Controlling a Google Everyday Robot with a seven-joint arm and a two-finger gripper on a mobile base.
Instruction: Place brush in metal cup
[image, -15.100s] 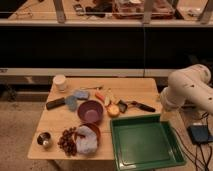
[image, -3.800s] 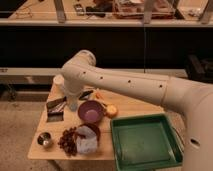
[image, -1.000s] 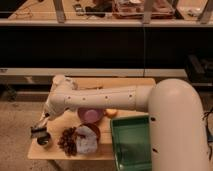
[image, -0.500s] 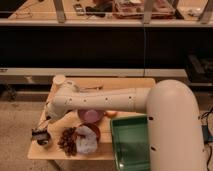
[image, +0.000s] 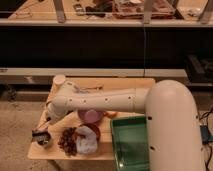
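Note:
The metal cup stands at the front left corner of the wooden table. It is small, round and shiny. My gripper is at the end of the white arm, which reaches across the table from the right. The gripper hangs behind the cup. A small dark shape sits at the gripper above the cup. I cannot tell whether it is the brush. The brush shows nowhere else on the table.
A purple bowl sits under the arm with an orange fruit beside it. A dark grape-like cluster and a white cloth lie right of the cup. There is a green tray at front right, a white cup at back left and a thin metal utensil.
The gripper has moved far across and down to the metal cup at the front left corner. The arm shifted far and the gripper has carried a thin dark object from the left of the table to above the cup; the other objects have not moved.

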